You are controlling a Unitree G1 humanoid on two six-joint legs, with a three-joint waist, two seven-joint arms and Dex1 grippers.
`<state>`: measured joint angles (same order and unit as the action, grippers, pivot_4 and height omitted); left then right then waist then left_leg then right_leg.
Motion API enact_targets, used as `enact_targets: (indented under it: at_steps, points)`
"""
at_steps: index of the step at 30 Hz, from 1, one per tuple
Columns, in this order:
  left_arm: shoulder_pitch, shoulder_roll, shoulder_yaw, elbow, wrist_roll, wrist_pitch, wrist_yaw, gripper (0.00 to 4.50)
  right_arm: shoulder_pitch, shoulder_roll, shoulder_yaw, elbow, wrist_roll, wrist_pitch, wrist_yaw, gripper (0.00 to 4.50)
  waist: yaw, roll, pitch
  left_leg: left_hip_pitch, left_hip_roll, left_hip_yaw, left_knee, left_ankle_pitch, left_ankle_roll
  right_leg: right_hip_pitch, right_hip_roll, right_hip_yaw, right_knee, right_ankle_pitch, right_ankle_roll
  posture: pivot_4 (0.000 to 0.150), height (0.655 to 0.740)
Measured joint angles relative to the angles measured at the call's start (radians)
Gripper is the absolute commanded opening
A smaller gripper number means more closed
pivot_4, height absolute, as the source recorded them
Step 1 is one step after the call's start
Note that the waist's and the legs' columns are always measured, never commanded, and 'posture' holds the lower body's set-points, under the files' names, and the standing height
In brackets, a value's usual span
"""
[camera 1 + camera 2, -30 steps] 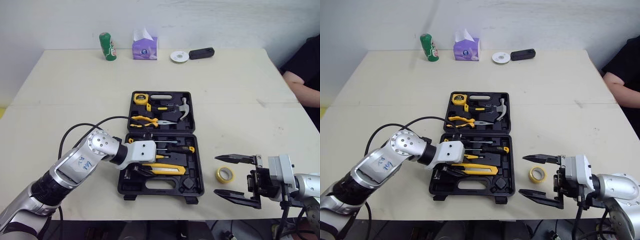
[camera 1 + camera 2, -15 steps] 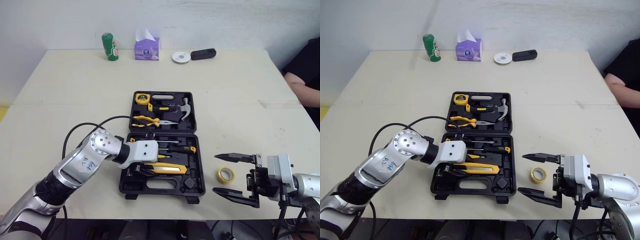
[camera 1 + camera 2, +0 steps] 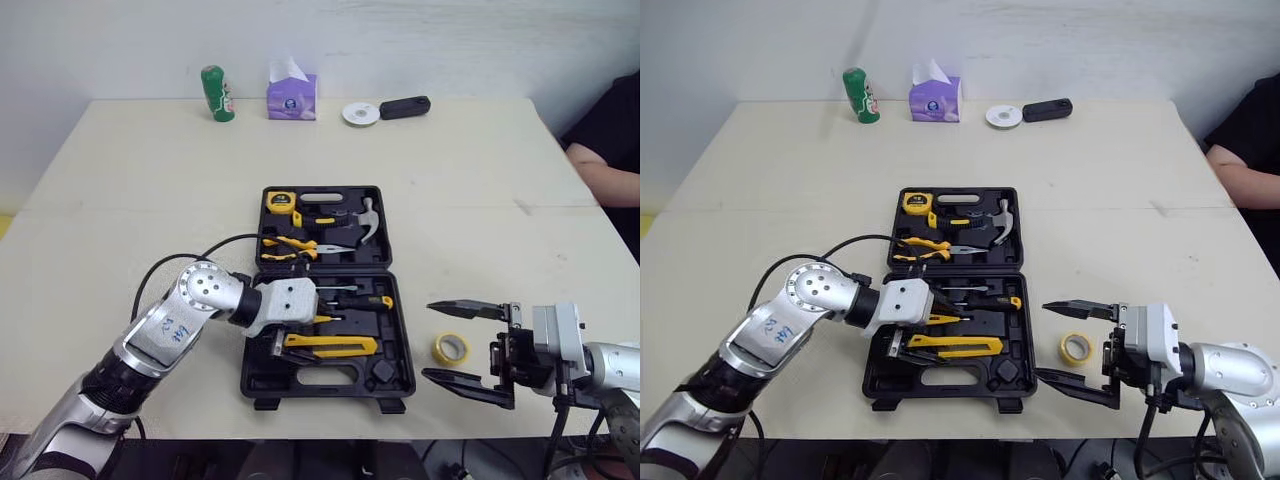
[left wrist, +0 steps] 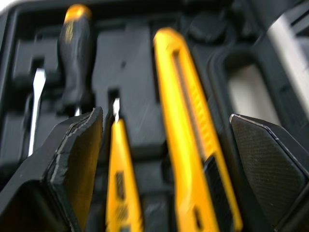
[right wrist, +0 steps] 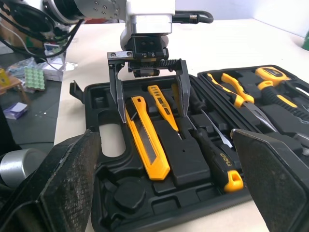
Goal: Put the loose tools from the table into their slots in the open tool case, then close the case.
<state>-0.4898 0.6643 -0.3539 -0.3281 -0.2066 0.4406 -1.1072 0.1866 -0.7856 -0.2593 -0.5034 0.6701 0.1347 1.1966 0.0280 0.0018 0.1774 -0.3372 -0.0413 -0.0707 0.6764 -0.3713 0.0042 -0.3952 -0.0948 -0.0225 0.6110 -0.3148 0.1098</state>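
Over the near half of the open tool case [image 3: 398, 383], hovering low with the left gripper [image 5: 152, 104], spreading its two black fingers wide on both sides of the yellow knife [image 3: 330, 344] and pinching nothing, most likely for lining up over the tools lying in their slots. Out on the table [image 3: 480, 200], just right of the case, waiting with the right gripper [image 3: 428, 340], spreading its fingers wide too and pointing them toward the case, probably getting ready for the yellow tape roll [image 3: 450, 348] lying flat close by. Looking at the case: lying black and flat open, holding a tape measure [image 3: 277, 200], pliers [image 3: 290, 242] and a hammer [image 3: 365, 215] in the far half, and a screwdriver [image 3: 365, 299] plus the knife in the near half, each sitting snug in its own shape. Seeming like the last loose thing, and sitting on the table apart from the case: the tape roll.
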Motion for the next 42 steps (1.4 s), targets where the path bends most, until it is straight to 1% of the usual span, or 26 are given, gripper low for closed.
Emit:
enact_targets:
  at_steps: [3,7,10,15,16,18,20,24,30,42]
  points:
    - [0.011,-0.026,0.068,0.017,-0.068,-0.067,-0.024,4.46,-0.006,0.0,0.011,0.006,-0.005,-0.002,0.007,4.5,-0.001,0.0,0.0,0.0,0.0,0.0,0.001,0.0,0.0,0.0,0.0,0.0,0.001,0.0,0.0,0.15,0.74]
    - [0.029,-0.054,0.127,0.035,-0.122,-0.106,-0.039,4.46,-0.006,0.001,0.014,0.028,-0.013,-0.005,0.013,4.5,-0.001,0.0,0.0,0.0,0.0,0.0,0.002,0.0,0.0,0.0,0.0,0.0,0.001,0.0,0.0,0.15,0.74]
    - [0.052,-0.096,0.18,0.075,-0.182,-0.16,-0.053,3.67,-0.018,0.007,0.016,0.04,-0.022,-0.014,0.014,4.5,-0.001,0.0,0.0,0.0,0.0,0.0,0.002,0.0,0.0,0.0,0.0,-0.001,0.001,0.0,0.0,0.15,0.74]
    - [0.122,-0.1,0.196,0.159,-0.181,-0.264,-0.085,1.3,-0.008,0.013,0.016,0.065,-0.035,-0.037,0.015,4.5,-0.002,0.0,0.0,0.0,0.0,0.0,0.002,0.0,0.0,0.0,0.0,0.0,0.001,0.0,0.0,0.15,0.74]
    - [0.125,-0.099,0.195,0.167,-0.176,-0.289,-0.091,0.71,-0.007,0.014,0.016,0.067,-0.039,-0.041,0.015,4.5,-0.002,0.0,0.0,0.0,0.0,0.0,0.002,0.0,0.0,0.0,0.0,0.0,0.001,0.0,0.0,0.15,0.74]
    - [0.135,-0.096,0.195,0.183,-0.157,-0.34,-0.099,0.04,-0.007,0.014,0.016,0.068,-0.043,-0.046,0.013,4.5,-0.001,0.0,0.0,0.0,0.0,0.0,0.002,0.0,0.0,0.001,0.0,0.0,0.001,0.0,0.0,0.15,0.74]
    - [0.164,-0.095,0.181,0.209,-0.13,-0.39,-0.111,0.04,0.001,0.014,0.015,0.068,-0.043,-0.046,0.01,4.5,-0.001,0.0,0.0,0.0,0.0,0.0,0.002,0.0,0.0,0.001,0.0,0.0,0.001,0.0,0.0,0.15,0.74]
    - [0.178,-0.111,0.139,0.259,-0.084,-0.428,-0.116,0.04,0.018,0.015,0.015,0.066,-0.043,-0.046,0.007,4.5,0.0,0.0,0.0,0.0,0.0,0.0,0.003,0.0,0.0,0.001,0.0,0.0,0.001,0.0,0.0,0.15,0.74]
    - [0.163,-0.149,0.105,0.274,-0.036,-0.424,-0.071,0.04,0.017,0.015,0.015,0.065,-0.043,-0.046,0.002,4.5,-0.001,0.0,0.0,0.0,0.0,0.0,0.003,0.0,0.0,0.001,0.0,0.0,0.001,0.0,0.001,0.15,0.74]
    - [0.136,-0.124,0.066,0.285,0.01,-0.46,-0.078,0.04,0.013,0.016,0.015,0.066,-0.048,-0.047,-0.001,4.5,-0.001,0.0,0.0,0.002,0.0,0.0,0.003,0.0,0.0,0.002,0.0,0.0,0.002,0.0,0.001,0.15,0.74]
